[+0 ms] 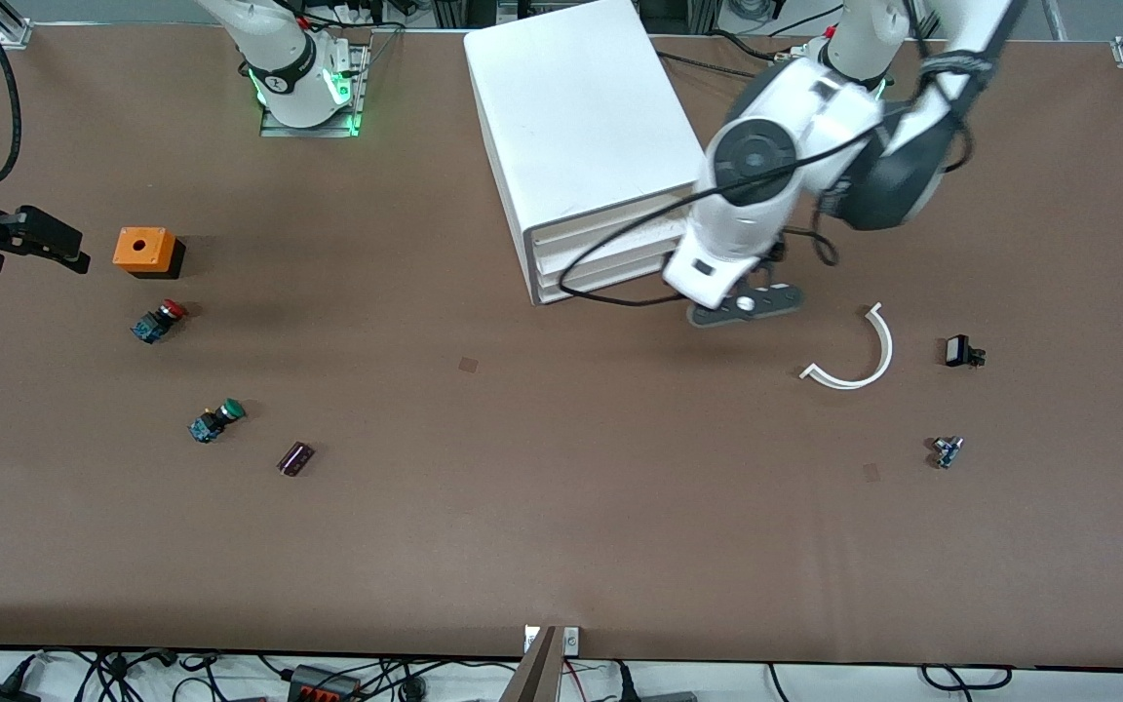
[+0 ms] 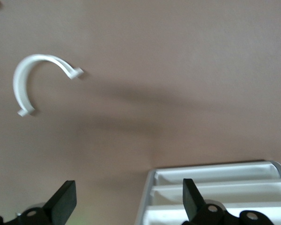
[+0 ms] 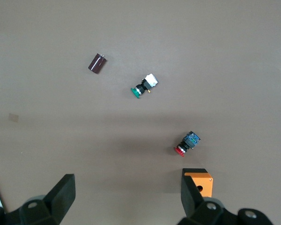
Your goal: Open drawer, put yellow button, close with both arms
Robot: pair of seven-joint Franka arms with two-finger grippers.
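The white cabinet (image 1: 581, 117) stands at the table's back middle. Its three alike drawer fronts (image 1: 610, 261) all sit flush and shut, and I cannot tell which is the task's drawer. My left gripper (image 1: 745, 304) is open and empty, high over the table beside the cabinet's front corner at the left arm's end. In the left wrist view (image 2: 126, 206) one finger overlaps the drawer fronts (image 2: 225, 192). My right gripper (image 1: 59, 244) is open and empty, over the table beside an orange box; it also shows in the right wrist view (image 3: 126, 197). The yellow button is not in any view.
An orange box (image 1: 144, 251) (image 3: 202, 182), a red-capped button (image 1: 160, 320) (image 3: 187, 144), a green-capped button (image 1: 215, 421) (image 3: 143, 87) and a dark cylinder (image 1: 295, 458) (image 3: 97, 63) lie toward the right arm's end. A white curved strip (image 1: 859, 356) (image 2: 30, 77), a black part (image 1: 961, 351) and a small blue part (image 1: 947, 451) lie toward the left arm's end.
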